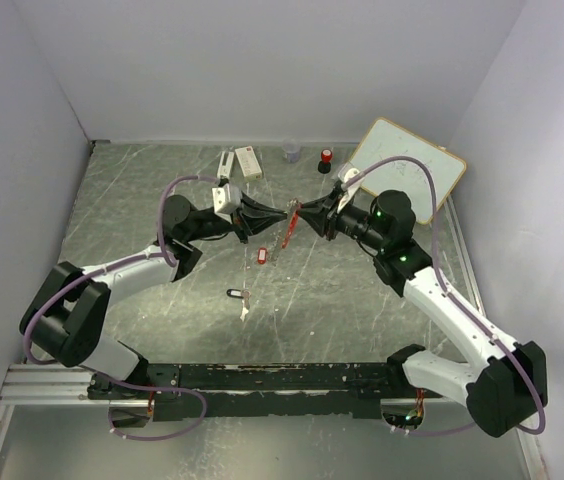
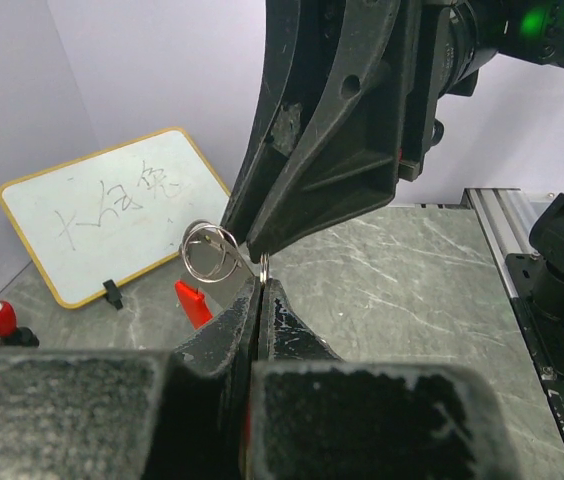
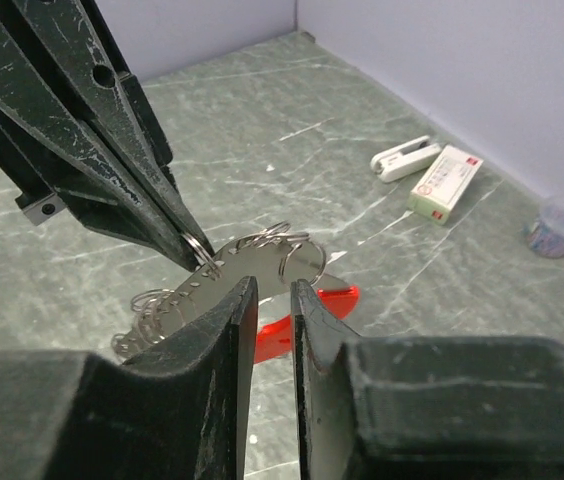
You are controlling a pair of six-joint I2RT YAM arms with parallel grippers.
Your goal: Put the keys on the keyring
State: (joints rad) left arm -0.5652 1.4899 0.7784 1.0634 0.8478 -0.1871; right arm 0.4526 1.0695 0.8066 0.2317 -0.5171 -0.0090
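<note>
Fingers, left gripper (image 2: 260, 284): pressed together with no gap, pinching a small silver ring (image 2: 263, 262) of the keyring (image 1: 284, 236) at the very tips.
Fingers, right gripper (image 3: 272, 290): apart by a narrow slot; the tips are right at the keyring's metal bunch, and the flat metal piece looks wider than the slot. Can't tell if they touch it.
Keyring position: held in the air between the two gripper tips, over the middle of the table (image 1: 142, 200).
Keyring build: thin coiled wire loops (image 2: 210, 252), a flat shiny metal tag (image 3: 252, 262), fine chain links, and a glossy curved red plastic piece (image 3: 338, 297) hanging under the metal.
Red key (image 1: 260, 257): small, plastic head, below the left gripper tip in the top view, not on the ring.
Black key (image 1: 234, 293): lies flat on the table nearer the arm bases, short silver blade, apart from the keyring.
Finger material: matte black plastic, scuffed edges, tapering to narrow wedges.
Table surface: grey-green, marbled, with white scratches.
Whiteboard (image 2: 112, 215): rounded corners, tan rim, scribbled on, leaning in the far right corner.
</note>
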